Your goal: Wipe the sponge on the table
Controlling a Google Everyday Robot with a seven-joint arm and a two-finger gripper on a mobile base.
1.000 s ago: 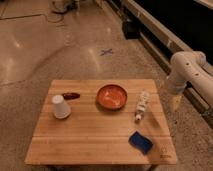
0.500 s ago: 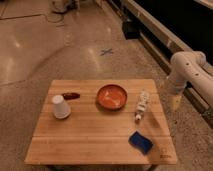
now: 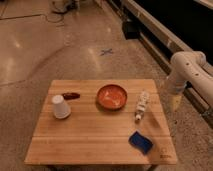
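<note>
No movement; gripper (image 3: 176, 103) beside table (image 3: 90, 136)

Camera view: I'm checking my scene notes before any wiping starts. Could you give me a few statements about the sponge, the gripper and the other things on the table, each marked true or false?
1. The sponge lies on the table near its front right corner. True.
2. The gripper hangs beyond the table's right edge, apart from the sponge. True.
3. The white cup stands with its mouth up. False: it is upturned, on the left part of the table.
4. The sponge lies inside the orange bowl. False: the sponge is on bare wood, in front of the bowl and to its right.
</note>
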